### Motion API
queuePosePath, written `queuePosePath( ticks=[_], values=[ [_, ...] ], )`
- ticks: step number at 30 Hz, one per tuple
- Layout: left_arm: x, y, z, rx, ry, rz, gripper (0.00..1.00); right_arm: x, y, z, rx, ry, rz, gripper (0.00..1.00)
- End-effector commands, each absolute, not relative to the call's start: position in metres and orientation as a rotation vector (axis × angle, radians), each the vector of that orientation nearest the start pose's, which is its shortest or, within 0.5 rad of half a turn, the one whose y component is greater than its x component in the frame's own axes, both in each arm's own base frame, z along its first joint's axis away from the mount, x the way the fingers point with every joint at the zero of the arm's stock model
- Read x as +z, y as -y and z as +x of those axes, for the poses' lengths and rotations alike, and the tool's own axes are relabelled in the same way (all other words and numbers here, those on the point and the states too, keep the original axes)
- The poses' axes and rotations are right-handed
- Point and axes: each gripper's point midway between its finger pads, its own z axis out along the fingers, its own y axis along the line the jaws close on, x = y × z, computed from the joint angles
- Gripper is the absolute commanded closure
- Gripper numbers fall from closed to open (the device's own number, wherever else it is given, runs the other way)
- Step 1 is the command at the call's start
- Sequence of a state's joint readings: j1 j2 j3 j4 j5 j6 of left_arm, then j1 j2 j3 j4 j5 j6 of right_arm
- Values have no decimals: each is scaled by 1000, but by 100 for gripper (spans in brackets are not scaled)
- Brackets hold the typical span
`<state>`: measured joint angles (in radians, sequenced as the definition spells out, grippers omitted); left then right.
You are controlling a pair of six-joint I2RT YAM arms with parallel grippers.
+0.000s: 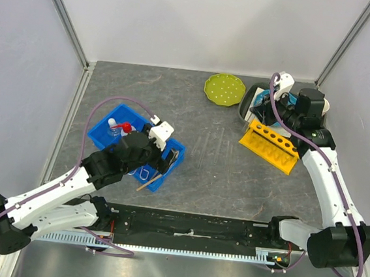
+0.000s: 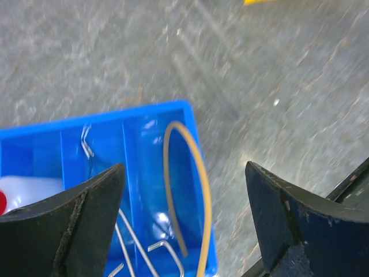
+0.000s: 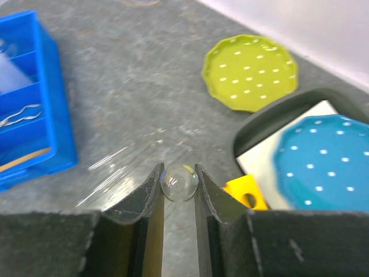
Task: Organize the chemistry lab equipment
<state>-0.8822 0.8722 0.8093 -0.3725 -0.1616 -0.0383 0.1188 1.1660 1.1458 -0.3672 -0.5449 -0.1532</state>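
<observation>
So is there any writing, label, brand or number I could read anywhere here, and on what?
No readable text in any view.
Squeeze bottle, clear flask, blue bin, yellow rack: no label visible.
Green plate, blue plate: only white dots.

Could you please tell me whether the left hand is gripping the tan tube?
No, the left hand is open and empty above the bin, where the tube lies loose in the end compartment.

tan tube (image 2: pixel 203 184); blue bin (image 2: pixel 115 118); green white-dotted plate (image 3: pixel 249 70)
</observation>
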Motion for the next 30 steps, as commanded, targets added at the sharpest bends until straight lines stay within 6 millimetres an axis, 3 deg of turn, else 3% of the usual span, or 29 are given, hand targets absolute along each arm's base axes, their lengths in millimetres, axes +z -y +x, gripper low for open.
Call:
queuePosePath(
  ticks=[1,8,30],
  values=[
    [183,192,209,-287,-1940,817,9,299,-99,387,338,-1763,-535,86],
    [170,190,204,-268,-1979,866,10,279,-91,403,297,-1811,-479,85],
    [176,190,199,-306,-1947,874,9,230,-79,405,234,-1906,-467,84]
  ],
)
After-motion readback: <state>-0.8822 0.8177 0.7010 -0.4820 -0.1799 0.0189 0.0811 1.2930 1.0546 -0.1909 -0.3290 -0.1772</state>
